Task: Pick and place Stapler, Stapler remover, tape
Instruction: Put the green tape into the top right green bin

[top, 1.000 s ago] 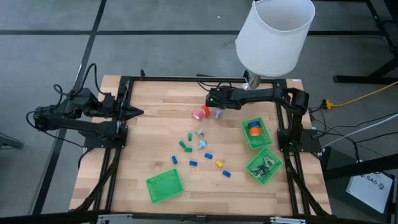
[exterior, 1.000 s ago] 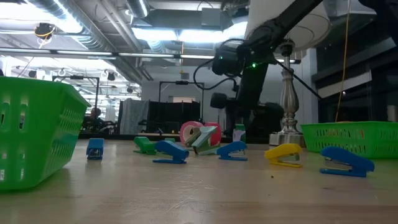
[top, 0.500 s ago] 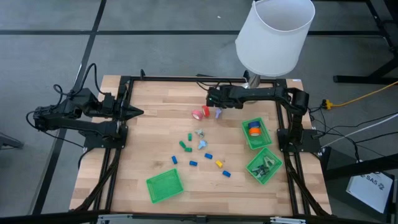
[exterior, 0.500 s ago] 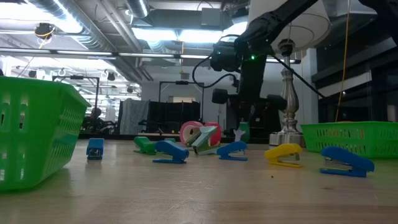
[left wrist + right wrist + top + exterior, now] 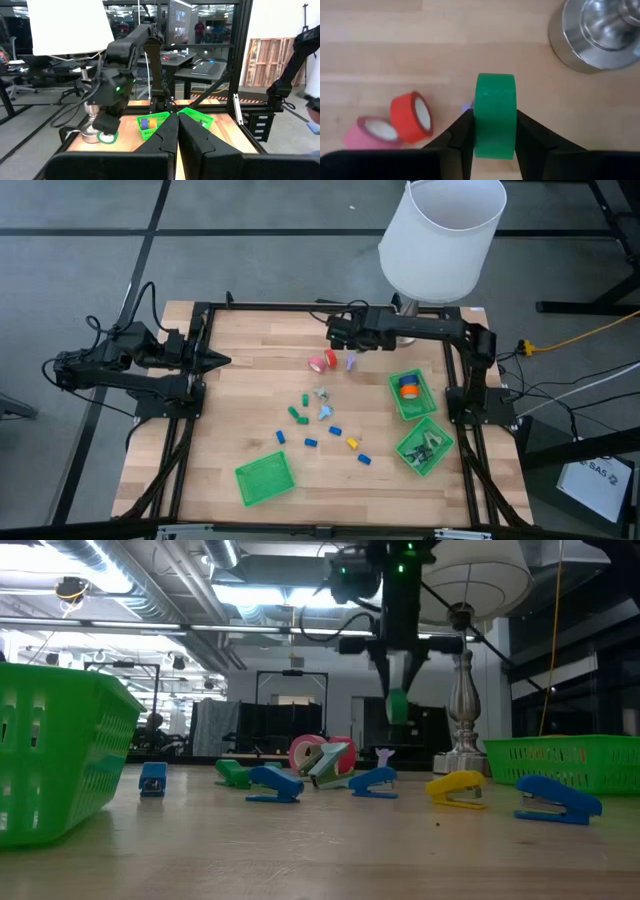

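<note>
- Right gripper (image 5: 494, 132) is clamped on a green tape roll (image 5: 494, 115), its two fingers pressing the roll's flat sides so the roll stands on edge between them.
- From the low view, that green roll (image 5: 398, 705) hangs in the air beneath the right gripper (image 5: 398, 690), clear of the wooden table (image 5: 320, 850) and above the small things lying on it.
- From above, the right gripper (image 5: 338, 332) sits over the far part of the table, near the silver lamp base (image 5: 600, 32) and the white lampshade (image 5: 443, 235).
- Below the held roll, on the wood, lie a red tape roll (image 5: 411, 116) and a pink tape roll (image 5: 376, 131), touching each other; a small lilac piece (image 5: 351, 362) rests just beside them.
- Left gripper (image 5: 177, 131) is shut with nothing in it, parked at the left edge of the table, well apart from all the items.
- Blue staplers (image 5: 374, 781), a yellow stapler (image 5: 456, 788) and green ones are scattered around the middle of the table.
- On the right side, one green basket (image 5: 412, 394) holds orange and blue rolls, and the green basket (image 5: 425, 446) next to it holds dark metal pieces.
- A third green basket (image 5: 265, 478) lies near the front edge, left of centre.
</note>
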